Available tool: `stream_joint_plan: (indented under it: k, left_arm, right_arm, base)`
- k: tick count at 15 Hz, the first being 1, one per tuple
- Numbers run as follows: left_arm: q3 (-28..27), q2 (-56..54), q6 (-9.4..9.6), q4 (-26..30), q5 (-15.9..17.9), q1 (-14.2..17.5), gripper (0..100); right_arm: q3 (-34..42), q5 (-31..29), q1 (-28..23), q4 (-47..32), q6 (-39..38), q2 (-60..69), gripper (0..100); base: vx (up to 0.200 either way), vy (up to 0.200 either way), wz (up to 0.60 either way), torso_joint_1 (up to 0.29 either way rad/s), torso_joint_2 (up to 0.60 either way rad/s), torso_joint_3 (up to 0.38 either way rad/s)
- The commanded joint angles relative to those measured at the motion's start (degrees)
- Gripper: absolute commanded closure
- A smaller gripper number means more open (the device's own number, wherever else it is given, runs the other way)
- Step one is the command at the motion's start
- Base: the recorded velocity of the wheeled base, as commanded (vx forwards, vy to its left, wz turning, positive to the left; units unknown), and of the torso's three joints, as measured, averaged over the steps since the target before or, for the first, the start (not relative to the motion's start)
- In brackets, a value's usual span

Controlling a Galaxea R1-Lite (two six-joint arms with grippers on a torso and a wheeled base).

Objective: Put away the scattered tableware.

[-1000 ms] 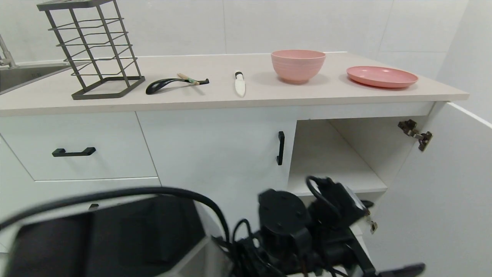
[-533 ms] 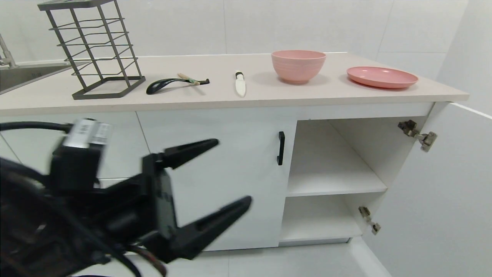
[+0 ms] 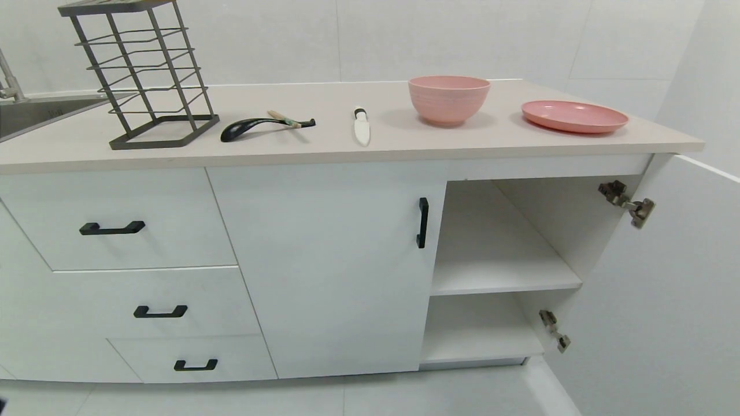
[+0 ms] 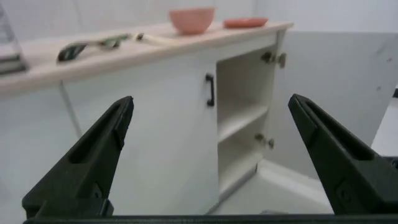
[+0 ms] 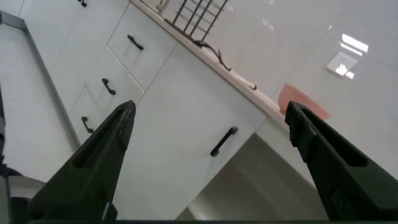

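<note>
The left gripper point(image 4: 210, 99) and right gripper point(image 5: 210, 107) both have their jaws spread wide, each facing the cupboard front from a distance. In the head view the cupboard point(image 3: 503, 277) stands open at 4 o'clock, its door point(image 3: 665, 289) swung out. On the counter point(image 3: 324, 147) above, the knife point(image 3: 361, 128) lies at 12 o'clock, the spoon point(image 3: 248, 124) at 11, the bowl point(image 3: 448, 98) at 1, the plate point(image 3: 574, 114) at 2 and the rack point(image 3: 139, 75) at 10.
</note>
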State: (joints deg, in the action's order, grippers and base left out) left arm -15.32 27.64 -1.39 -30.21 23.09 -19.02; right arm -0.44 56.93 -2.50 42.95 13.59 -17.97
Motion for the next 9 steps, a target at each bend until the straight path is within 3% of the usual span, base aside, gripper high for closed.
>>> stream_joint_plan:
  k: [1, 3, 5, 6, 8, 9]
  left_arm:
    - [-5.7, -22.3, 0.16, 20.1, -1.3, 6.6, 0]
    - [-1.3, -22.2, -0.72, 18.8, -7.8, 7.0, 0]
    - [4.4, -22.2, -0.63, 18.1, -9.6, 7.2, 0]
    - [8.4, -22.2, -0.63, 17.3, -12.1, 7.9, 0]
    - [15.1, -22.2, -1.07, 17.8, -19.3, 8.4, 0]
    - [15.3, -22.2, -1.86, 19.8, -21.3, 8.5, 0]
  right_arm:
    - [0.3, 0.0, -0.6, -6.8, -0.1, 10.8, 0]
    - [0.4, 0.0, 1.8, -12.4, 0.1, 14.8, 0]
    - [0.4, -0.1, 2.5, -19.6, 0.9, 18.0, 0]
    - [0.4, -0.4, 2.4, -21.8, 0.6, 18.0, 0]
    - [0.4, -12.2, 2.4, -37.9, 0.6, 18.0, 0]
    - [-0.2, -16.3, 2.4, -41.5, -0.8, 17.9, 0]
  base:
    - [0.0, 0.0, 0.0, 0.0, 0.0, 0.0]
    - [0.0, 0.0, 0.0, 0.0, 0.0, 0.0]
    - [0.0, 0.0, 0.0, 0.0, 0.0, 0.0]
    - [0.0, 0.0, 0.0, 0.0, 0.0, 0.0]
    - [0.0, 0.0, 0.0, 0.0, 0.0, 0.0]
    - [0.0, 0.0, 0.0, 0.0, 0.0, 0.0]
